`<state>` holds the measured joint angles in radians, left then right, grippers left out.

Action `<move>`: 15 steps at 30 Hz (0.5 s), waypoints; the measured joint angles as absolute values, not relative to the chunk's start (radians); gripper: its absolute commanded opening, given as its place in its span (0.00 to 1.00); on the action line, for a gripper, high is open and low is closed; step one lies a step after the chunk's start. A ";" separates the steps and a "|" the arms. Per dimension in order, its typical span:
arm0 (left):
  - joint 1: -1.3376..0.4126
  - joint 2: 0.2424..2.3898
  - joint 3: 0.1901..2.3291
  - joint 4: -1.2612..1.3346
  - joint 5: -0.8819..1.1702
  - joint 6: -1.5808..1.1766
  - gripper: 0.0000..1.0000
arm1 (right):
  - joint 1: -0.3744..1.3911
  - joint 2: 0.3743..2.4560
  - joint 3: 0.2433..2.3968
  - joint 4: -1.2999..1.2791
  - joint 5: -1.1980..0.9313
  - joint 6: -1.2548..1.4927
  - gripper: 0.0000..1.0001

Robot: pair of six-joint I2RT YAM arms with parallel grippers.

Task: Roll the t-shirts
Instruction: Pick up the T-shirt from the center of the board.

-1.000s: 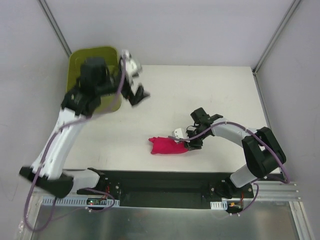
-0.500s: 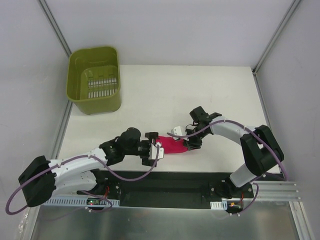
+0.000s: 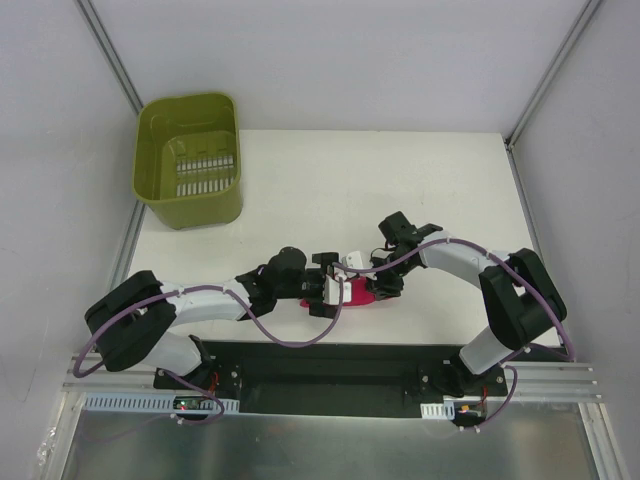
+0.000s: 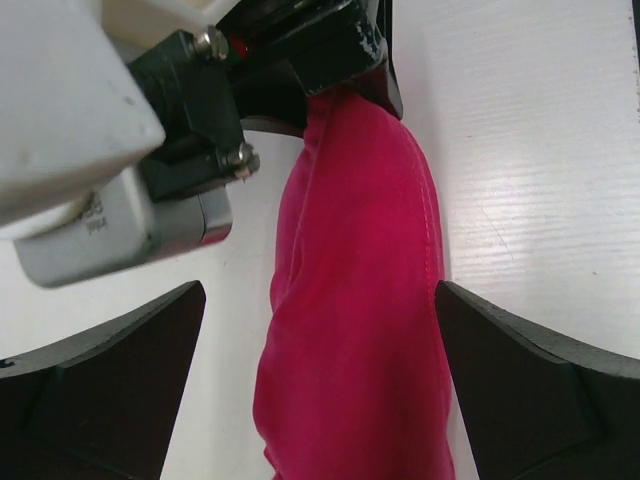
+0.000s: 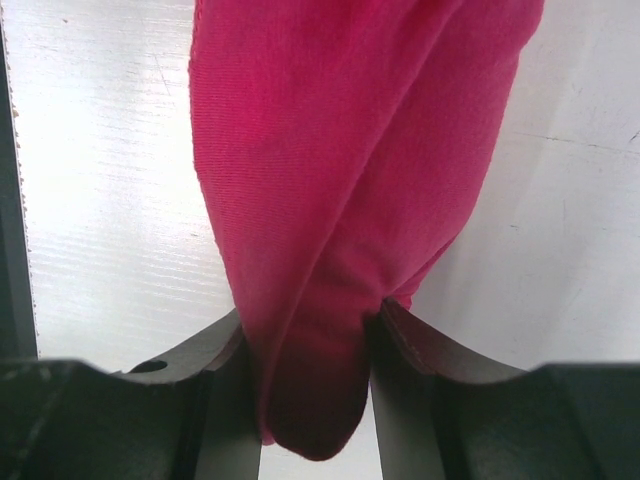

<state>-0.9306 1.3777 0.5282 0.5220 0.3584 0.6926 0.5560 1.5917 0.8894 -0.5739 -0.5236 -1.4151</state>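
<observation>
The magenta-red t-shirt [image 3: 357, 292] lies as a tight roll on the white table near its front edge, mostly hidden under both grippers in the top view. It fills the left wrist view [image 4: 360, 300] and the right wrist view [image 5: 350, 200]. My left gripper [image 3: 335, 286] is open, its jaws on either side of the roll's left end with gaps on both sides. My right gripper [image 3: 378, 288] is shut on the roll's right end, the fabric pinched between its fingers [image 5: 420, 350]. The right gripper's body shows at the far end of the roll in the left wrist view [image 4: 150, 130].
A green plastic basket [image 3: 190, 205] stands at the table's back left corner. The table's front edge [image 3: 330, 340] runs just below the roll. Frame posts stand at the back corners.
My left arm swung from the basket down to the front of the table and slid its open gripper right over the roll's left end. My right gripper kept its hold.
</observation>
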 measured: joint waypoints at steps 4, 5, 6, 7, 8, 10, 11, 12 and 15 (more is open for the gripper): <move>-0.944 1.444 0.559 0.548 0.367 0.685 0.99 | 0.556 1.594 0.892 -0.577 -0.523 -1.412 0.41; -0.946 1.454 0.567 0.549 0.374 0.681 0.98 | 0.556 1.595 0.894 -0.577 -0.523 -1.411 0.41; -0.953 1.463 0.572 0.549 0.380 0.672 0.98 | 0.556 1.596 0.894 -0.578 -0.524 -1.410 0.41; -0.955 1.470 0.576 0.548 0.382 0.667 0.98 | 0.554 1.596 0.894 -0.579 -0.525 -1.409 0.41; -0.956 1.477 0.577 0.548 0.383 0.667 0.97 | 0.553 1.596 0.894 -0.578 -0.527 -1.406 0.41; -0.957 1.486 0.580 0.554 0.381 0.666 0.95 | 0.551 1.597 0.894 -0.579 -0.528 -1.400 0.41; -0.957 1.489 0.581 0.556 0.379 0.666 0.94 | 0.549 1.597 0.894 -0.579 -0.528 -1.398 0.41; -0.957 1.494 0.582 0.562 0.373 0.668 0.94 | 0.548 1.598 0.894 -0.579 -0.528 -1.396 0.41; -0.965 1.519 0.587 0.586 0.345 0.673 0.91 | 0.542 1.598 0.894 -0.585 -0.527 -1.387 0.41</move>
<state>-0.9649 1.5192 0.5873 0.5861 0.3447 0.6731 0.5415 1.5978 0.8940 -0.5850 -0.5270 -1.3872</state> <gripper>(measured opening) 0.937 0.417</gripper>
